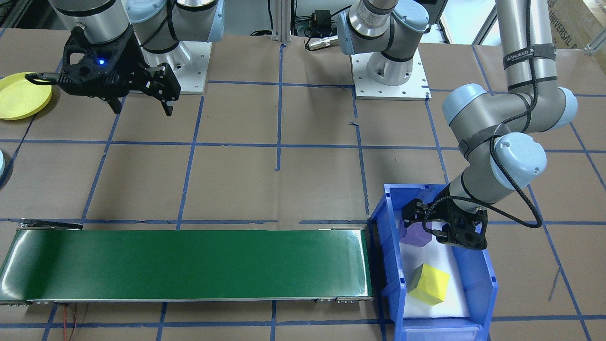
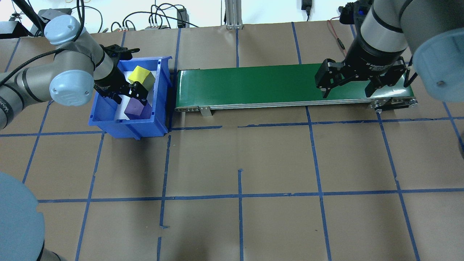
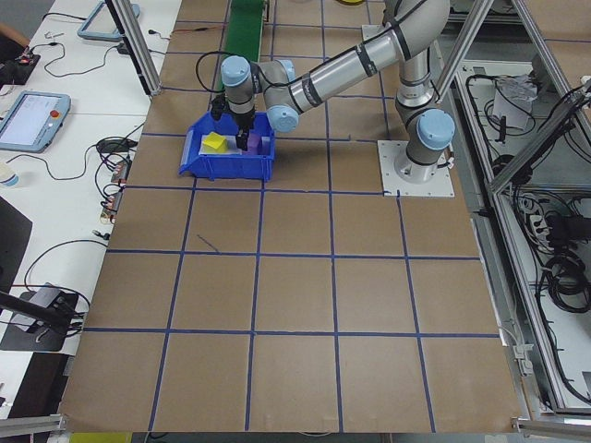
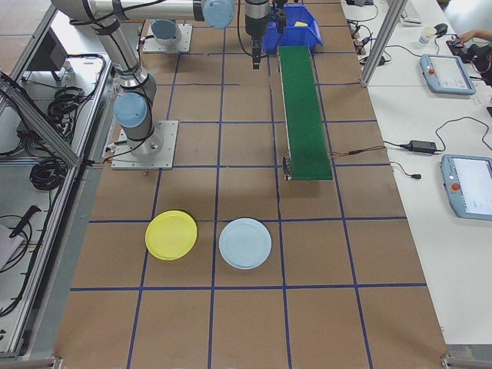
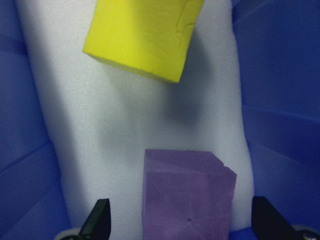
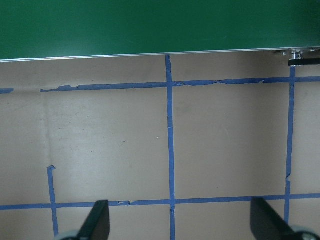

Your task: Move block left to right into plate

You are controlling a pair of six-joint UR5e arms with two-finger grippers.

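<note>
A purple block (image 5: 187, 195) and a yellow block (image 5: 142, 37) lie on white foam inside a blue bin (image 2: 119, 127). My left gripper (image 2: 128, 97) is lowered into the bin and stands open, with its fingers on either side of the purple block (image 1: 415, 235) and gaps on both sides. The yellow block (image 1: 430, 283) lies apart from it, tilted. My right gripper (image 2: 347, 95) hangs open and empty above the table by the far end of the green conveyor (image 2: 275, 85). On the table beyond that end lies the yellow plate (image 1: 19, 97), with nothing on it in the exterior right view (image 4: 171, 234).
The conveyor belt (image 1: 189, 265) runs from the bin toward the right arm's side and carries nothing. A light blue plate (image 4: 244, 243) lies beside the yellow one. Blue tape lines grid the brown table. Both arm bases stand at the robot's edge.
</note>
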